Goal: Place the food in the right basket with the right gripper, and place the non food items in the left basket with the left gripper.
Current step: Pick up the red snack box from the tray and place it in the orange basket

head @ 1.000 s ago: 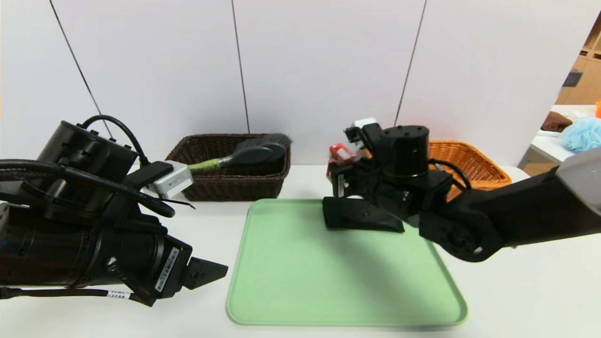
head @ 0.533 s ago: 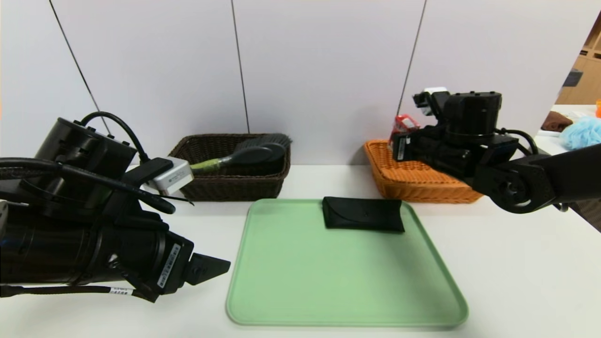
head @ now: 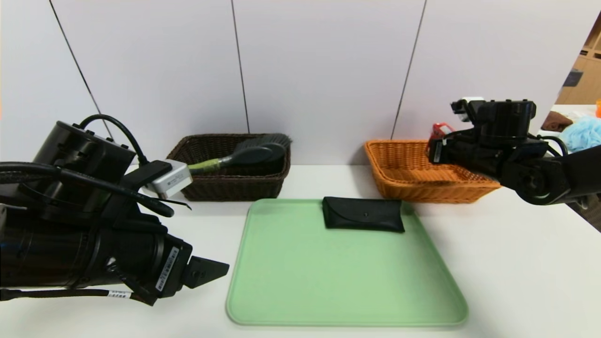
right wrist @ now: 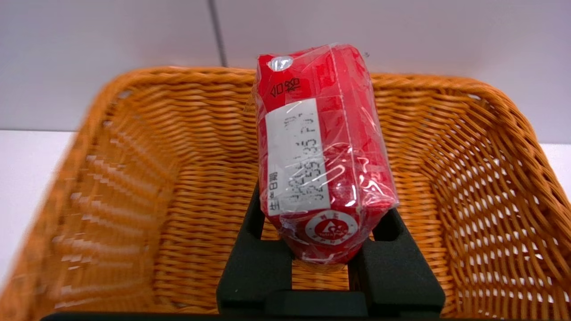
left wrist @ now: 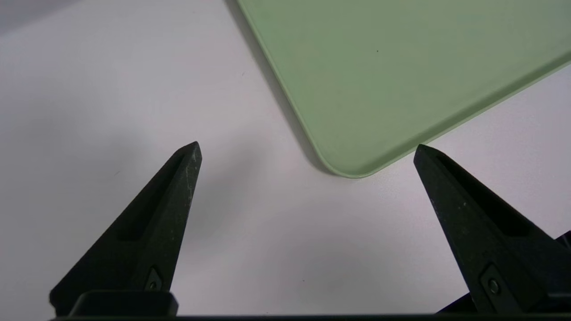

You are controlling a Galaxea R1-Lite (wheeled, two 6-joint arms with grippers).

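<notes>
While your white desk [head: 516, 263] carries the green tray [head: 328, 281] with the black pouch [head: 363, 214] and the brown basket [head: 225, 183] with the brush [head: 253, 155], your right pincer [right wrist: 328, 249] hangs above the orange basket [head: 404, 188], pinching the red carton [right wrist: 321, 151]. Your left pincer [left wrist: 305, 151] hovers spread by the tray's near corner.

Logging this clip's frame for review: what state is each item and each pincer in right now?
Red carton: clamped in the right pincer, held above the orange basket.
Orange basket: holds nothing.
Brush: lying in the brown basket.
Black pouch: flap closed, flat on the green tray.
Left pincer: open, holding nothing, above the table by the tray corner.
</notes>
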